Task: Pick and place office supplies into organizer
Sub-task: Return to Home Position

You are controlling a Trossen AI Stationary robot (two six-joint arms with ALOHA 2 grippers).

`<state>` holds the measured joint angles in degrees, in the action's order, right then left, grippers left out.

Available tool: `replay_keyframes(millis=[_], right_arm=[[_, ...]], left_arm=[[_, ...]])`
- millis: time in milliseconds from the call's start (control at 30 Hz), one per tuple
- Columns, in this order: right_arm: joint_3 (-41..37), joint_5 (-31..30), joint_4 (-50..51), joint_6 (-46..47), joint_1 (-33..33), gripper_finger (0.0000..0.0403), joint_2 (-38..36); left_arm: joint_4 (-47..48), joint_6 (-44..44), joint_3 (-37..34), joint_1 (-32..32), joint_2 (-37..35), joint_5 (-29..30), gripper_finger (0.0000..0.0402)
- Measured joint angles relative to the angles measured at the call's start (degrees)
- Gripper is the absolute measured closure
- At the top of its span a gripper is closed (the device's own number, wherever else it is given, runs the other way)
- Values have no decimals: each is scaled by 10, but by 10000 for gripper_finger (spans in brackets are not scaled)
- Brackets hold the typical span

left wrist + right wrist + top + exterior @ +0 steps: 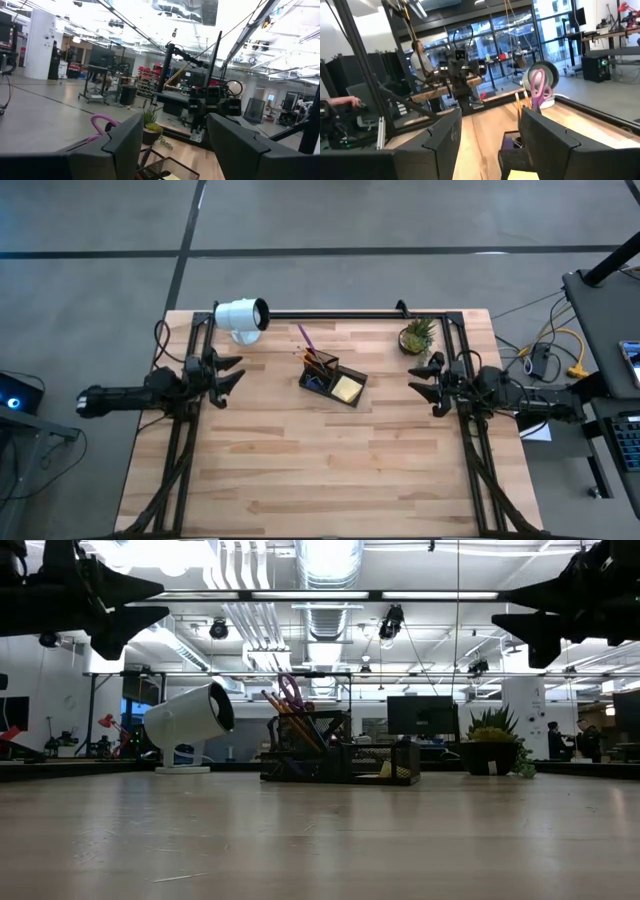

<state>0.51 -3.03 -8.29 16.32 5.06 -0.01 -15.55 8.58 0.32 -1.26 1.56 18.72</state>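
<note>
Black mesh organizer point(333, 380) sits mid-table, toward the back, and it looks full. The yellow pad point(347, 388) lies flat at its right-hand end, pens point(312, 356) fan up out of the taller holder, and scissors point(290, 690) poke handle-up among them. None of the supplies shows loose on the wood table point(300, 470); the tiny clip I can't make out at all.

Out at the left edge the left gripper point(232, 370) hangs raised off the table, fingers spread wide with nothing between them. At the right edge the right gripper point(424, 378) mirrors it, also raised, also splayed and empty. Both point inward at the organizer, well apart from it. The lamp point(240, 316) lies near the left gripper, toward the back; the plant point(417, 336) stands near the right gripper, likewise toward the back.

So by my read the sorting is done and this is the going-home step: no more picking, only the arms folding to rest. That calls for little. A clean pull away, jaws left slack, the left one minding the lamp, the right one minding the plant, and nothing brushing the upright pens.

Writing? None I can read. No brand shows on lamp, organizer or pad, and the screens in the room behind are too far off to tell.
</note>
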Motion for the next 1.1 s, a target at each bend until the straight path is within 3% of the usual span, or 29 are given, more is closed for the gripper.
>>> replay_keyframes(millis=[1100], right_arm=[[0,-1,8,1,0,209,13]], left_arm=[[-1,0,0,2,6,0,194]])
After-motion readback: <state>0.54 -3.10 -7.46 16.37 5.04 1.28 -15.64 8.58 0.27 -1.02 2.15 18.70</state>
